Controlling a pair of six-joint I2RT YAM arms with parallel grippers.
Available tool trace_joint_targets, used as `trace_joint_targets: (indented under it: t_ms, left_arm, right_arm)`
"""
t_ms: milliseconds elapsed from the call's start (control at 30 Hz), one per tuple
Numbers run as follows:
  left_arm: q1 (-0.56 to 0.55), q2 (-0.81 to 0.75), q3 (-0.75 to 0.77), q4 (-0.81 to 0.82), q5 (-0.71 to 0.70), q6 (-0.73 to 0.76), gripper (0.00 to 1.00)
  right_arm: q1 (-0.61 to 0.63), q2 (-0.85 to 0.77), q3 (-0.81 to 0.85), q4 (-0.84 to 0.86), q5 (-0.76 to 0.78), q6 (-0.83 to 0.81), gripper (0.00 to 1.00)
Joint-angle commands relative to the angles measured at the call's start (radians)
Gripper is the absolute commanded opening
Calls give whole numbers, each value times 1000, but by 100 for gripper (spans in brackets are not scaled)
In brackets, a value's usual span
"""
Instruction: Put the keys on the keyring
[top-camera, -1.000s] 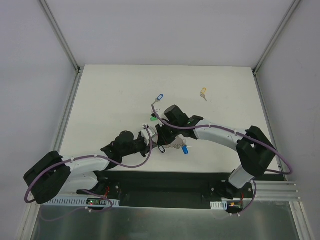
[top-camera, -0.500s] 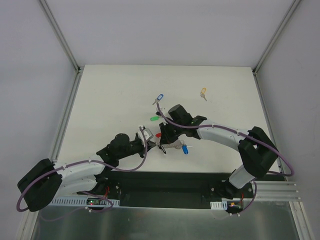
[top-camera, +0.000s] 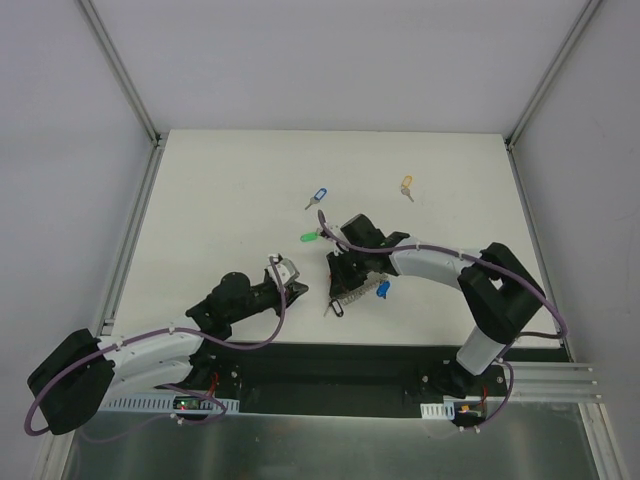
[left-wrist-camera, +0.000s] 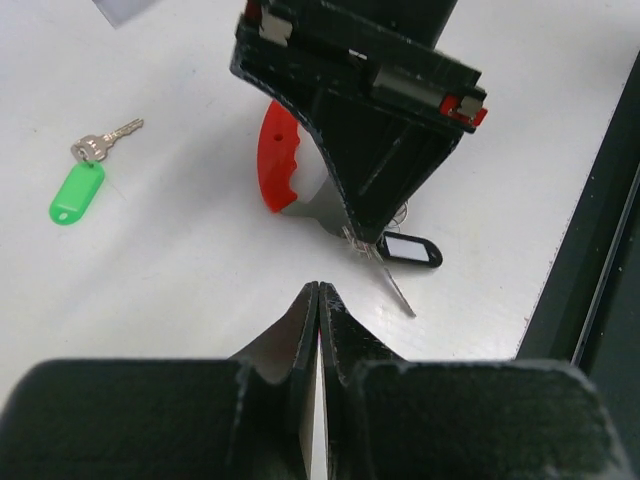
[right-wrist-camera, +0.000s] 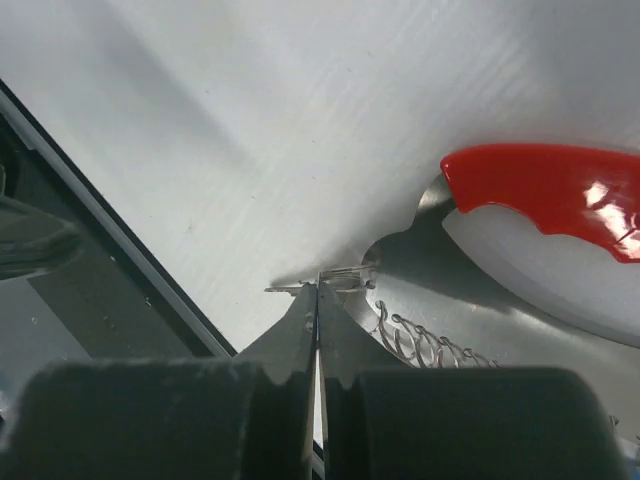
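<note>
Left wrist view: left gripper (left-wrist-camera: 318, 300), lower centre, was shut tight and empty. The right gripper (left-wrist-camera: 358, 232) was closed, apparently pinching the black-tagged key (left-wrist-camera: 410, 250) beside the keyring (left-wrist-camera: 275, 165). The key was probably light, stiff and slippery, with its tag likely the surest hold.

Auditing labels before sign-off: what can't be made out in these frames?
1. Left wrist view: the right gripper covers most of the keyring's grey half.
2. Right wrist view: the thin metal it pinches can't be identified, and the keyring is cut off by the right edge.
3. Top view: the black-tagged key is too small to tell if it is threaded.
</note>
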Motion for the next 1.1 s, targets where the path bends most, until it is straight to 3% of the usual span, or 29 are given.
trace_joint_targets:
  t_ms: [0, 67, 100, 133, 167, 533, 733, 967, 1067]
  left_arm:
    - [1, 21, 7, 88, -12, -10, 0]
    - [1, 30, 20, 90, -24, -24, 3]
    - [1, 26, 25, 88, -32, -32, 10]
    - [3, 23, 27, 87, -47, -35, 19]
    - [3, 15, 31, 76, -60, -36, 35]
    - [3, -149, 168, -258, -250, -159, 83]
    - [6, -204, 281, -491, -420, -284, 99]
    - [67, -212, 441, -781, -475, -395, 99]
    - [105, -220, 482, -849, -472, -428, 99]
  right_arm:
    - [-7, 2, 0, -36, -29, -3, 1]
    - [-12, -6, 0, -39, 0, -5, 1]
    - [-14, -12, 3, -49, 11, -8, 1]
    - [-17, -16, 2, -56, 31, -12, 1]
    - [-17, -19, -1, -62, 42, -17, 1]
    - [-32, -67, -21, -137, 170, -69, 1]
    - [-96, -98, -35, -158, 264, -77, 1]
    - [-230, -185, -67, -178, 371, -63, 2]
    - [-280, -254, -108, -149, 376, -49, 21]
